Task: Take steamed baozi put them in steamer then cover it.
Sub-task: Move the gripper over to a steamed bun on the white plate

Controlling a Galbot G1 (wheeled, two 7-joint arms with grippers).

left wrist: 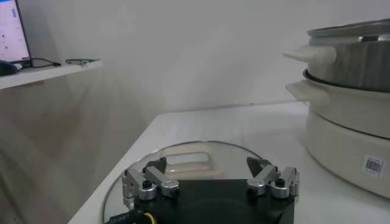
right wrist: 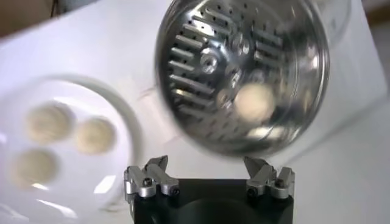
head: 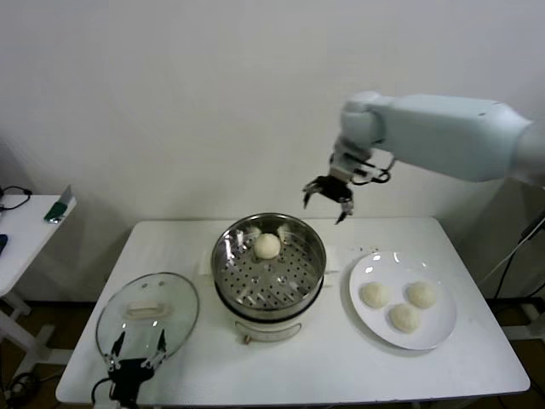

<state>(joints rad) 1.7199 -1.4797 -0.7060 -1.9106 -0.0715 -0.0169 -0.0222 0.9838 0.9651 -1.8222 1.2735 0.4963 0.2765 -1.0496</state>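
One steamed baozi (head: pixel 267 246) lies in the steel steamer (head: pixel 228 271) at the table's middle, also seen as a pale bun (right wrist: pixel 255 102) inside the perforated basket (right wrist: pixel 201 55). Three more baozi (head: pixel 375 295) (head: pixel 421 294) (head: pixel 404 318) rest on the white plate (head: pixel 366 270) to the right. My right gripper (head: pixel 329 201) hangs open and empty high above the steamer's back right rim. The glass cover (head: pixel 170 300) lies flat at front left, its handle (left wrist: pixel 189 162) just beyond my left gripper (left wrist: pixel 207 175), which is open and empty at the table's front edge.
The steamer's cream pot base (left wrist: pixel 347 137) stands close beside the left gripper. A side desk (head: pixel 21 226) with small items is off to the left. A wall runs behind the table (head: pixel 477 358).
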